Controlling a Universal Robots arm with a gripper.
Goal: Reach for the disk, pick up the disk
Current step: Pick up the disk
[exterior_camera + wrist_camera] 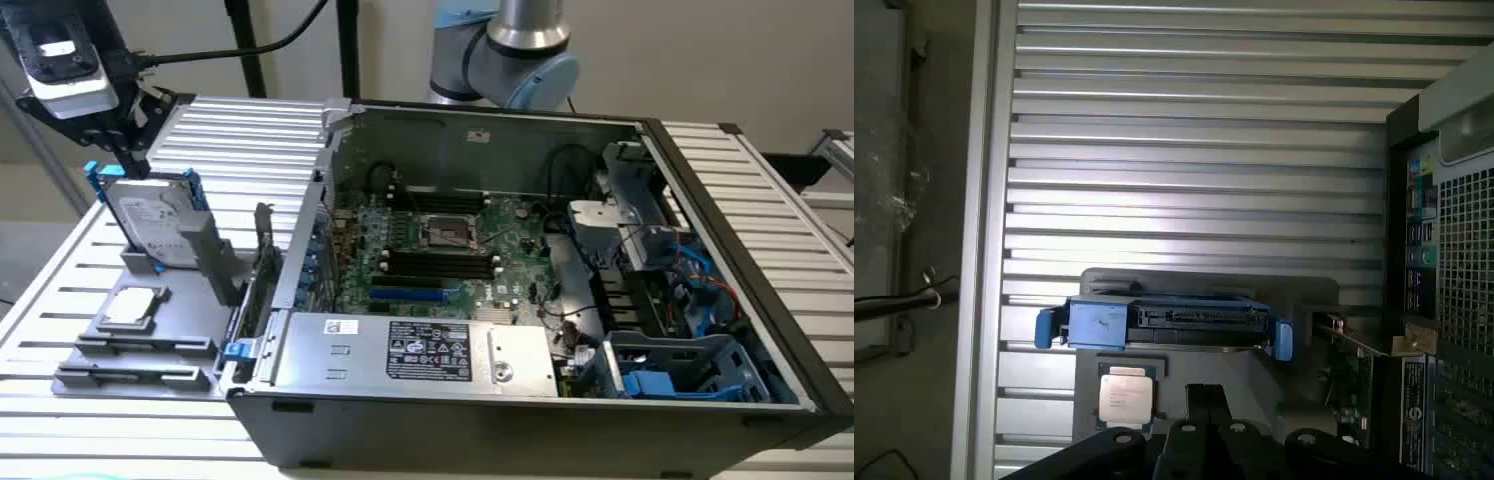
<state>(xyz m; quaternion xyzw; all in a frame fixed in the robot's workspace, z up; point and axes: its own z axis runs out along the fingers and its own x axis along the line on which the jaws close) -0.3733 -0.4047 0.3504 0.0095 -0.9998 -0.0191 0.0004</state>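
Hand (131,160) pinched shut and empty, poised close over the top edge of the disk (158,222), standing upright in a grey holder (200,255) on the table (247,130).

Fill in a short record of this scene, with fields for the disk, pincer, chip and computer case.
disk: upright on edge in a grey holder, blue rails along its edges
pincer: shut, close above the disk, holding nothing
chip: flat on the holder beside the disk
computer case: open, on the exterior view's right of the disk
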